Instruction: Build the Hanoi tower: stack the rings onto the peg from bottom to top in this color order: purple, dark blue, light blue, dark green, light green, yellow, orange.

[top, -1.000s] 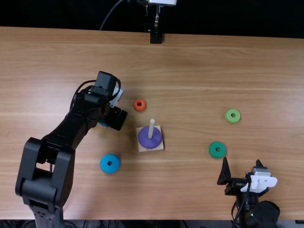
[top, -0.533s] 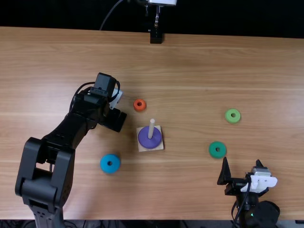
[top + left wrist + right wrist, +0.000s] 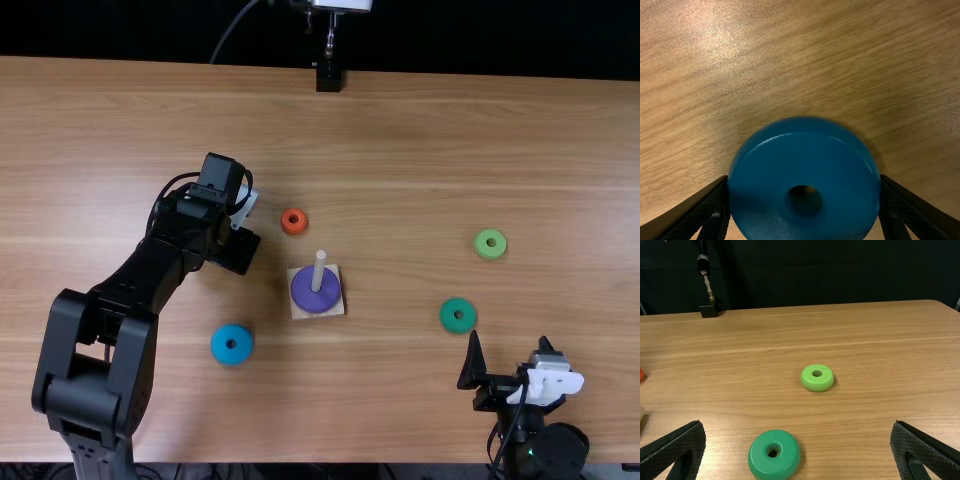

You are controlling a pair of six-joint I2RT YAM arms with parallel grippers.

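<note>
In the top view, my left gripper (image 3: 236,250) is low over the table, left of the orange ring (image 3: 294,221). The left wrist view has this gripper (image 3: 804,181) shut on the dark blue ring (image 3: 805,155), one finger against each side. The purple ring (image 3: 315,289) lies around the peg (image 3: 319,268) on its square base (image 3: 331,311). A light blue ring (image 3: 232,344) rests nearer the front edge. My right gripper (image 3: 510,342) stands open near the dark green ring (image 3: 458,315); its fingers are wide apart in the right wrist view (image 3: 797,426).
The light green ring (image 3: 490,243) lies farther back on the right side of the wooden table (image 3: 400,130). A black stand (image 3: 329,76) is at the far edge. The left arm crosses the table's left part.
My left gripper's fingers have closed in, and the bit of blue ring seen beside them a second ago is now hidden from above. The right arm has kept still.
</note>
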